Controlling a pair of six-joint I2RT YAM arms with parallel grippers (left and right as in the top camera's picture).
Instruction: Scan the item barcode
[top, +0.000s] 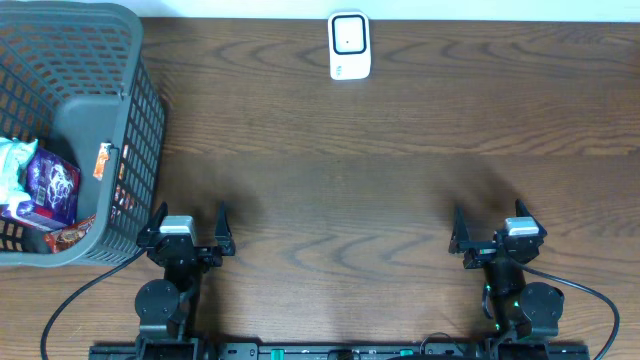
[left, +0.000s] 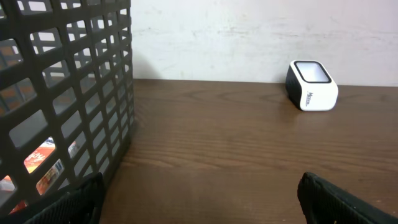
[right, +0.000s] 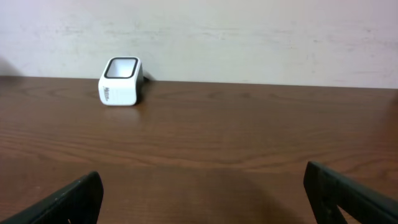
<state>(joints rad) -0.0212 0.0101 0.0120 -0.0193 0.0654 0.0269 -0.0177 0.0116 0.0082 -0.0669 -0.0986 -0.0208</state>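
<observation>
Two arms rest at the near edge of the desk (top: 330, 180); the left end effector (top: 190, 218) and right end effector (top: 489, 222) are both spread wide and hold nothing. Packets (top: 45, 185) to scan lie in the basket (top: 140, 130), just left of the left end effector, so I judge that arm nearer. Scanner (top: 349, 45) stands well apart, far middle.

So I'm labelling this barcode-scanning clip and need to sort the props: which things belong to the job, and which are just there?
Belong to the job:
white scanner
grey basket
purple packet and green-white packet inside it

Just there:
wooden table, work surface only
white wall
</observation>
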